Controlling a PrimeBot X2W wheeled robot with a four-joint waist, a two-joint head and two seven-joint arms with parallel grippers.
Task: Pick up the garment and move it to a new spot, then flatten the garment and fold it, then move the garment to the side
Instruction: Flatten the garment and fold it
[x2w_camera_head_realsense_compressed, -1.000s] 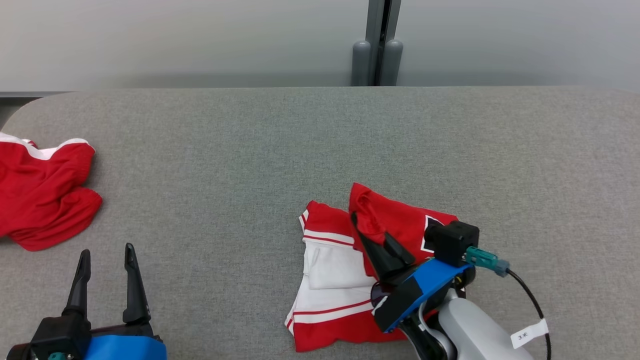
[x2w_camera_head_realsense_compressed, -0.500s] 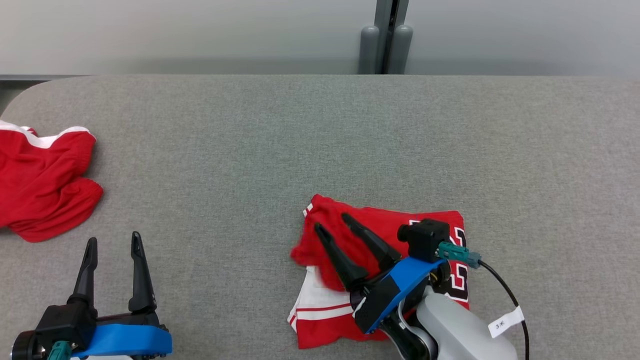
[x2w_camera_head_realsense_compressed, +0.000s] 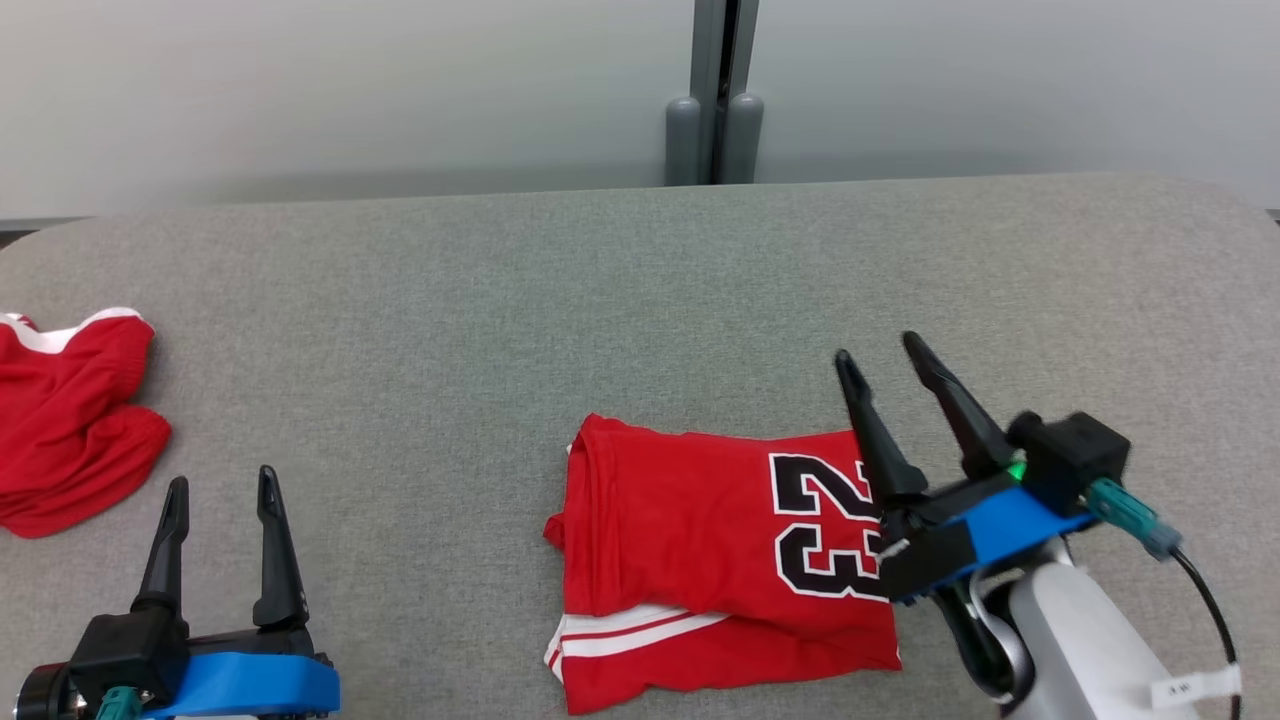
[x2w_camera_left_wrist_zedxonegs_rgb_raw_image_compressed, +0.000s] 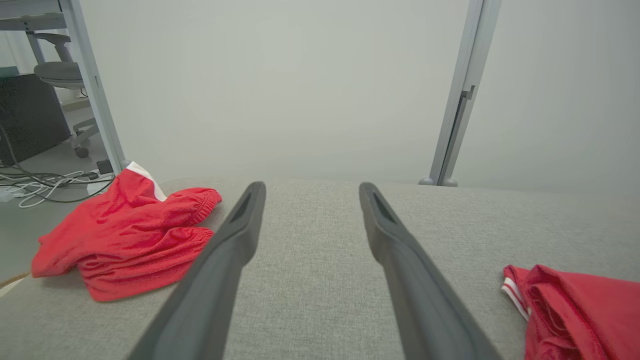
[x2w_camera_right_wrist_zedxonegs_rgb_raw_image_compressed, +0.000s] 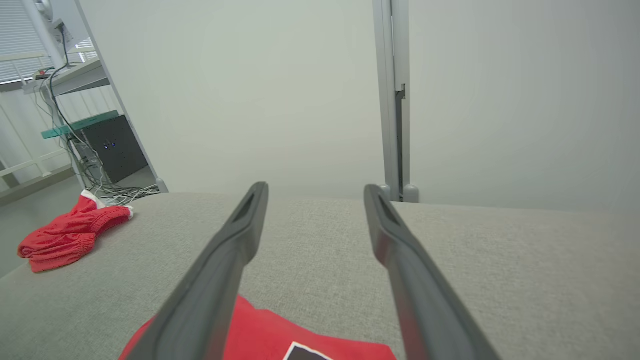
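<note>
The garment (x2w_camera_head_realsense_compressed: 700, 540) is a red jersey with a black "23" and white stripes, lying folded on the grey table at centre front. Its left edge shows in the left wrist view (x2w_camera_left_wrist_zedxonegs_rgb_raw_image_compressed: 575, 310) and its far edge in the right wrist view (x2w_camera_right_wrist_zedxonegs_rgb_raw_image_compressed: 280, 335). My right gripper (x2w_camera_head_realsense_compressed: 880, 355) hangs open just past the jersey's right edge, fingers pointing away, nothing between them. The same open fingers (x2w_camera_right_wrist_zedxonegs_rgb_raw_image_compressed: 235, 245) frame bare table in the right wrist view. My left gripper (x2w_camera_head_realsense_compressed: 220, 485) stands open at the lower left, empty, well away from the jersey.
A second red garment (x2w_camera_head_realsense_compressed: 60, 430) with a white band lies crumpled at the table's (x2w_camera_head_realsense_compressed: 450, 300) far left edge, also in the left wrist view (x2w_camera_left_wrist_zedxonegs_rgb_raw_image_compressed: 125, 230). A grey post (x2w_camera_head_realsense_compressed: 712, 100) rises behind the table against a pale wall.
My right gripper let go of the red flap it had carried over the jersey, opened and drew back to the right. The jersey now lies folded with "23" up. The head camera shifted.
</note>
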